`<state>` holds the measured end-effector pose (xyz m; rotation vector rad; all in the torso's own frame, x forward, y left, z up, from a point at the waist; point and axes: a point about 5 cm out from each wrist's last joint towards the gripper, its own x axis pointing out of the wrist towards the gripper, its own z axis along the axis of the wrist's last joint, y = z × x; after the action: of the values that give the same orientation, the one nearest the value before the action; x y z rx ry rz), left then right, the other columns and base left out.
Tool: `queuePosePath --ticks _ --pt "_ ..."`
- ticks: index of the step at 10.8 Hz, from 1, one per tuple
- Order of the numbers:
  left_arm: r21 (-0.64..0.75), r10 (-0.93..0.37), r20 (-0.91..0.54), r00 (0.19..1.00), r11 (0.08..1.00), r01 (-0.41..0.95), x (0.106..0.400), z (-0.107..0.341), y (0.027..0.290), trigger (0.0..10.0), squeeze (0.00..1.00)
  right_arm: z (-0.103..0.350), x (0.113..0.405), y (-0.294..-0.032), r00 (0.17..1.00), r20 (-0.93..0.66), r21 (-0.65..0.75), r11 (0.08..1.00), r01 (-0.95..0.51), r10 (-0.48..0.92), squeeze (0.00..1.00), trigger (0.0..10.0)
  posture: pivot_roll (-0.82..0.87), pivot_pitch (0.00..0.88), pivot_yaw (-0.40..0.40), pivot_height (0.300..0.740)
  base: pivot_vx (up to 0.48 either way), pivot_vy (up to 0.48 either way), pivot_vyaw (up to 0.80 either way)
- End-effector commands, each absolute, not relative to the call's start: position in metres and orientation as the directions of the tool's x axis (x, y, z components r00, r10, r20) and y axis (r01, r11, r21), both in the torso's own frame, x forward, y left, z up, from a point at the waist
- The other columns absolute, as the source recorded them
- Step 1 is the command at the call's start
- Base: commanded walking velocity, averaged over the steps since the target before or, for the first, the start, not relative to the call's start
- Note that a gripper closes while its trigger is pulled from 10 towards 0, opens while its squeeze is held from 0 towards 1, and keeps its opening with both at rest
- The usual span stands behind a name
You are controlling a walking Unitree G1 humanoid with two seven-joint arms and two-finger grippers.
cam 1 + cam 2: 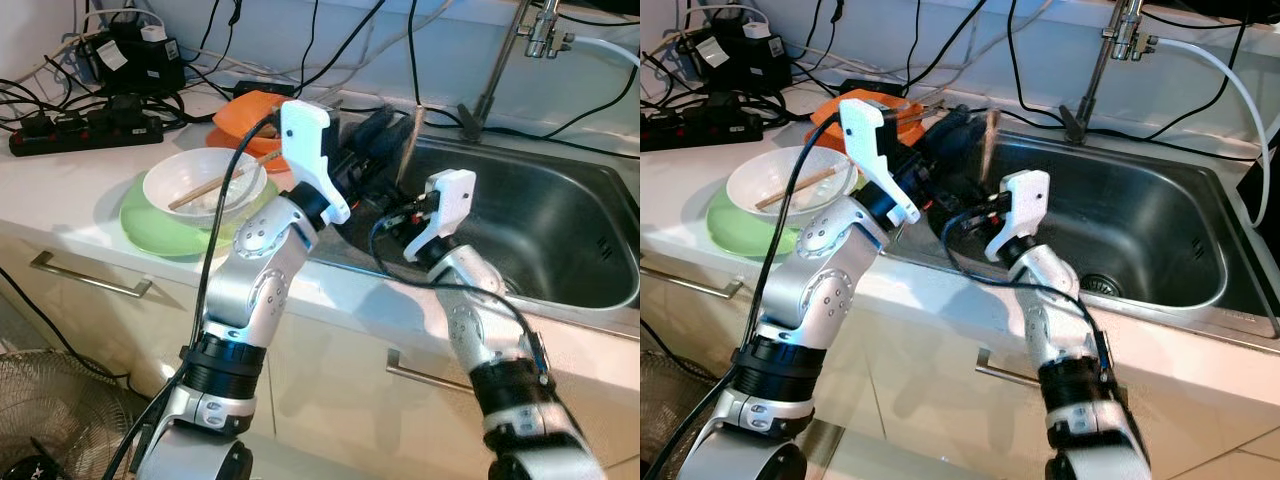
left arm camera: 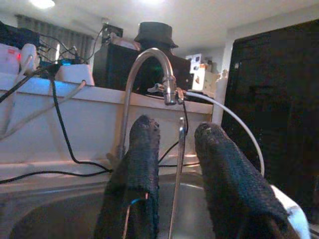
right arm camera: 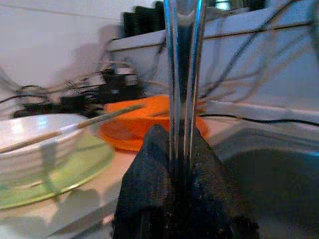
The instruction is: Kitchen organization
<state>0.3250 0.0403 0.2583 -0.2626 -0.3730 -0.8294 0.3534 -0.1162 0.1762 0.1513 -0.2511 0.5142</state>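
Note:
My right gripper [image 3: 180, 135] is shut on a thin shiny metal utensil [image 3: 183, 69] and holds it upright over the left end of the steel sink [image 1: 560, 235]. In the eye views the utensil [image 1: 411, 140] rises from the right gripper [image 1: 396, 198]. My left gripper [image 2: 177, 133] is open, its two black fingers on either side of the utensil [image 2: 178, 169] without closing on it. The left gripper [image 1: 392, 132] hovers at the sink's left rim, just above the right one.
A white bowl [image 1: 205, 185] holding a wooden chopstick sits on a green plate [image 1: 150, 225] on the counter at left. Orange dishes [image 1: 250, 110] lie behind it. A faucet [image 1: 500, 60], cables and a power strip [image 1: 85, 130] line the back. A fan [image 1: 50, 410] stands on the floor.

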Motion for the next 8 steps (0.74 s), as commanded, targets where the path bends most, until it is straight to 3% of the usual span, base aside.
queuePosePath --ticks 1,2,3,5,6,7,8 --pt "-0.077 -0.656 0.433 0.619 0.657 0.75 0.323 0.26 0.042 10.0 1.0 0.182 0.358 -0.124 0.856 0.293 0.066 0.884 -0.463 0.426 0.0 0.0 0.2 0.0 -0.019 0.74 0.0 0.0 0.0" --pt "-0.08 -0.642 0.407 0.65 0.683 0.726 0.324 0.251 0.049 10.0 0.0 0.182 0.366 -0.137 0.893 0.263 0.053 0.919 -0.391 0.365 0.0 0.0 0.19 0.0 -0.017 0.74 0.0 0.0 0.0" --pt "-0.096 -0.623 0.366 0.691 0.713 0.694 0.326 0.238 0.058 10.0 0.0 0.178 0.376 -0.155 0.942 0.201 0.036 0.959 -0.28 0.267 0.0 0.0 0.19 0.0 -0.018 0.74 0.0 0.0 0.0" --pt "-0.093 -0.619 0.329 0.713 0.73 0.677 0.325 0.23 0.064 10.0 0.0 0.176 0.384 -0.166 0.964 0.164 0.006 0.976 -0.216 0.212 0.0 0.0 0.2 0.0 -0.02 0.74 0.0 0.0 0.0" --pt "-0.069 -0.622 0.257 0.74 0.752 0.656 0.325 0.213 0.071 10.0 0.0 0.178 0.389 -0.174 0.976 0.148 -0.003 0.987 -0.16 0.159 0.0 2.2 0.21 0.0 -0.023 0.74 0.0 0.0 0.0" --pt "-0.074 -0.623 0.202 0.755 0.76 0.646 0.324 0.197 0.075 10.0 0.0 0.179 0.392 -0.18 0.985 0.131 0.0 0.993 -0.116 0.115 0.0 10.0 0.21 0.0 -0.027 0.74 0.0 0.0 0.0" --pt "-0.062 -0.651 0.099 0.753 0.751 0.657 0.319 0.17 0.076 10.0 0.0 0.173 0.394 -0.186 0.994 0.088 -0.027 0.998 -0.059 0.061 0.0 10.0 0.22 0.0 -0.033 0.74 0.0 0.0 0.0"
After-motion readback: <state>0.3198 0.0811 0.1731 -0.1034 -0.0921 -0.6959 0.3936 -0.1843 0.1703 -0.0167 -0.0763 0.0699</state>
